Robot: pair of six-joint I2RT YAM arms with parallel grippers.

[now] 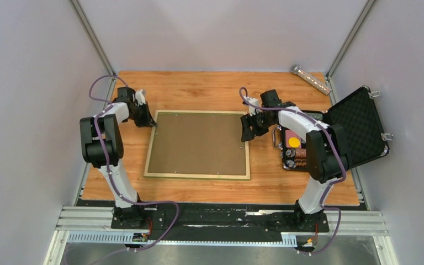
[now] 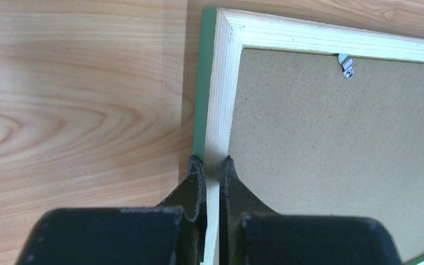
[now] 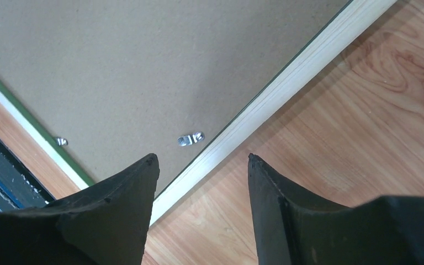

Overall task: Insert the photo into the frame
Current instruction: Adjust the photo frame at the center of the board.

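1. Centrally on the wooden surface [image 1: 210, 88]: frame [image 1: 199, 176], lying face down with its pale wood back up and a green edge showing.
2. Brown backing board [image 1: 199, 143], seated inside the frame, with a small metal clip [image 3: 190, 138] at its edge.
3. Left hand [image 2: 212, 161]: clamped on the frame's left rail, near the far corner.
4. Right hand [image 3: 201, 160]: fingers apart over the frame's right rail, holding nothing.
5. Open black case [image 1: 359, 127], right of the frame.

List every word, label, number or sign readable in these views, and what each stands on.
No text can be read in any view.
The frame, its backing board and the metal tab bear no print.
The pink-and-yellow item in the open black case and the tube at the far right corner are too small to tell.
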